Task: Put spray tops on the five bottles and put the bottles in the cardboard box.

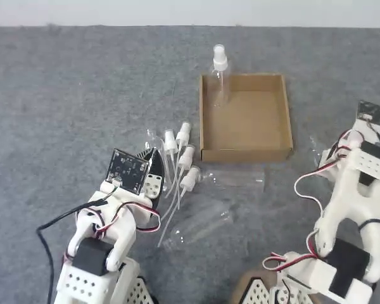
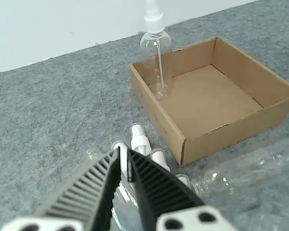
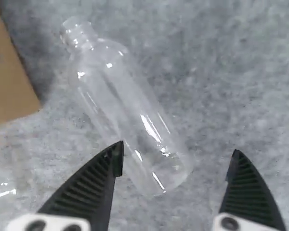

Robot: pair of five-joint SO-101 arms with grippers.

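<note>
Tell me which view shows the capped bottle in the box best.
Left wrist view: the capped bottle stands upright in the cardboard box's corner, dip tube visible. The high view shows it from above. The right wrist view faces an uncapped bottle instead.

A capped bottle (image 1: 220,69) stands in the far left corner of the cardboard box (image 1: 247,154). Four spray tops (image 1: 182,158) lie clustered just left of the box's near corner. Two uncapped bottles (image 1: 237,179) lie in front of the box, and another bottle (image 3: 125,110) lies to its right.
</note>
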